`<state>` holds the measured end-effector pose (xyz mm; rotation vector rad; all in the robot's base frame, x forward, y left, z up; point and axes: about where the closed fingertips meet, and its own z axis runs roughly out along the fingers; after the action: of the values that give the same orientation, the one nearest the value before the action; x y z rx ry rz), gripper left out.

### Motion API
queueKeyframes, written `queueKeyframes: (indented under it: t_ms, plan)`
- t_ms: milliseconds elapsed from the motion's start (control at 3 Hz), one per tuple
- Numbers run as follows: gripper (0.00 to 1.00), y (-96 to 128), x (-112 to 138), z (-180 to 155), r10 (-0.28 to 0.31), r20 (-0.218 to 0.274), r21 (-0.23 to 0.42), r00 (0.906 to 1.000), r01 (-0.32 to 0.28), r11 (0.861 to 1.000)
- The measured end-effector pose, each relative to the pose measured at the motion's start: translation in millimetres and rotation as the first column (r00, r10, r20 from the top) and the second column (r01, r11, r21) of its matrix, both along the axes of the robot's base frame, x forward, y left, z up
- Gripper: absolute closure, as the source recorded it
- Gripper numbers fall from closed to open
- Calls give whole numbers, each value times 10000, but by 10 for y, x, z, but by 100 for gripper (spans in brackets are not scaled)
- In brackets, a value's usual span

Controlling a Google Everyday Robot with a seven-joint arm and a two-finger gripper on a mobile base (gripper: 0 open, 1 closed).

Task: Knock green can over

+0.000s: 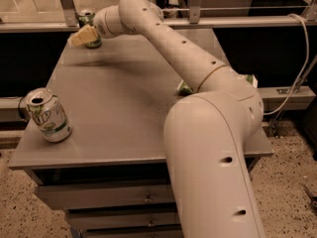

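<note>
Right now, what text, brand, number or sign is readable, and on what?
"UP": on the white-and-green can, front left of the table; the character before it is unclear.
Print on the green can, far left corner: too blurred to read.
The green bag, mostly hidden behind the arm: nothing readable.
The end effector, right at the green can: no markings visible.

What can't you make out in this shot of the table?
- Green can, camera view: its middle is covered by the gripper at the table's far left corner; contact cannot be told.
- Crisp bag, camera view: mostly behind the arm.
- Table, camera view: right side hidden by the arm.
</note>
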<state>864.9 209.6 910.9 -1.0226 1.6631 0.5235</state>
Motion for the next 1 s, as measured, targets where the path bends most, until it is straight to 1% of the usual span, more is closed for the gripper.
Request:
queueKeyframes:
  t_ms: [333,667,1000]
  plan:
    - [0,109,184,-125,-315,-83,-29,9995,314,9995]
    - [0,121,330,-147,-551,-46,-43,9985,551,9985]
    - [16,159,416,-123,-624,-20,6,9980,624,9981]
